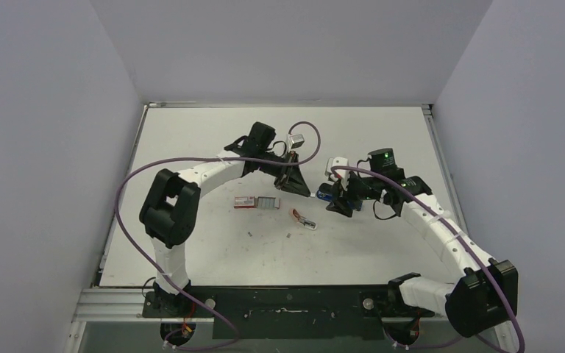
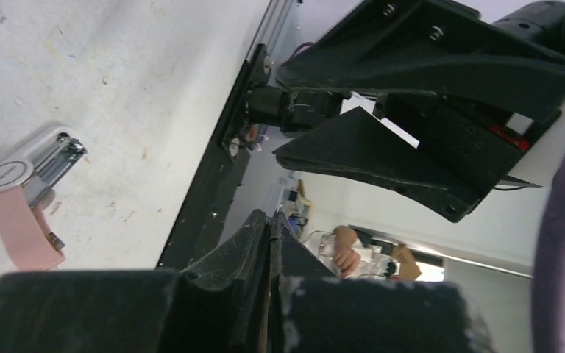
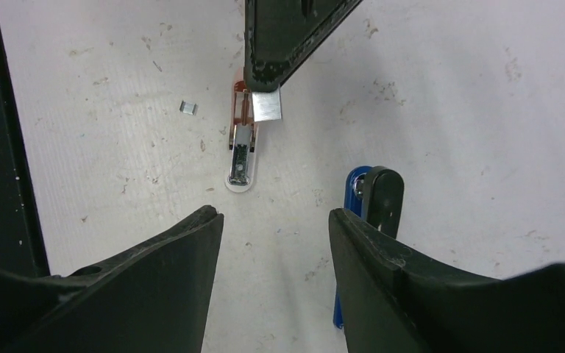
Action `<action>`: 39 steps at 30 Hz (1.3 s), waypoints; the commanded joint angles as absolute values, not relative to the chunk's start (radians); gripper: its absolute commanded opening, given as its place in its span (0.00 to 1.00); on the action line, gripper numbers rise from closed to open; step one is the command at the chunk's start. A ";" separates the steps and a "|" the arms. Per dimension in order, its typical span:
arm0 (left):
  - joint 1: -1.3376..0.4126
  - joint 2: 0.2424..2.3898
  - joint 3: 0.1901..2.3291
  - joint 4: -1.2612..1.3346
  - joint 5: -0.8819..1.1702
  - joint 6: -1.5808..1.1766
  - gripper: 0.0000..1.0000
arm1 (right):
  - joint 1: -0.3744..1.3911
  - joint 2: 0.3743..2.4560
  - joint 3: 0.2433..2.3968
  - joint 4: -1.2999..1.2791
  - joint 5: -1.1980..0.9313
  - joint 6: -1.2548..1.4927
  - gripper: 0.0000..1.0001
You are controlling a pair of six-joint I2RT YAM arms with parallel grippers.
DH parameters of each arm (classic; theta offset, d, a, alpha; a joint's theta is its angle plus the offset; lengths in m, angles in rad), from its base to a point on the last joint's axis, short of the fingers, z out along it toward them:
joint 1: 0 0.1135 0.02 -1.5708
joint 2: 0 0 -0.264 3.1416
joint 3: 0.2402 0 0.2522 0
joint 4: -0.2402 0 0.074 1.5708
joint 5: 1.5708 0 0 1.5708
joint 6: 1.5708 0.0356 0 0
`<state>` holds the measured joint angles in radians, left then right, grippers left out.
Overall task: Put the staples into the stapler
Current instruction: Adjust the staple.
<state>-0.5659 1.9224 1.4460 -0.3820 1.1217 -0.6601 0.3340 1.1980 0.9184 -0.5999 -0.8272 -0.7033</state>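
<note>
The left gripper (image 3: 265, 73) is pinching a silvery staple strip (image 3: 268, 107) while the right gripper (image 3: 274, 217), jaws spread wide, is hovering just beside the blue stapler (image 3: 375, 197).

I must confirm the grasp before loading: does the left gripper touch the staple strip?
Touching. The right wrist view shows the silvery staple strip pinched at the tip of the left gripper, one end sticking out.

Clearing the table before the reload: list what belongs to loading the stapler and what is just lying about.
For the job: pink-and-white stapler; staple strip held by the left end effector; red-and-white box with grey strips beside it.
Lying about: blue stapler; small loose metal bit.
</note>
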 commanded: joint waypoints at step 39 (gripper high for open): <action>-0.594 1.873 1.218 0.521 1.268 -1.290 0.00 | 0.413 1.148 1.023 -0.505 -0.902 -0.705 0.36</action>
<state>-0.5888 1.8885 1.2247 0.3496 1.2373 -1.2034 0.4057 1.1564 0.9821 -0.5262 -0.8635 -0.6834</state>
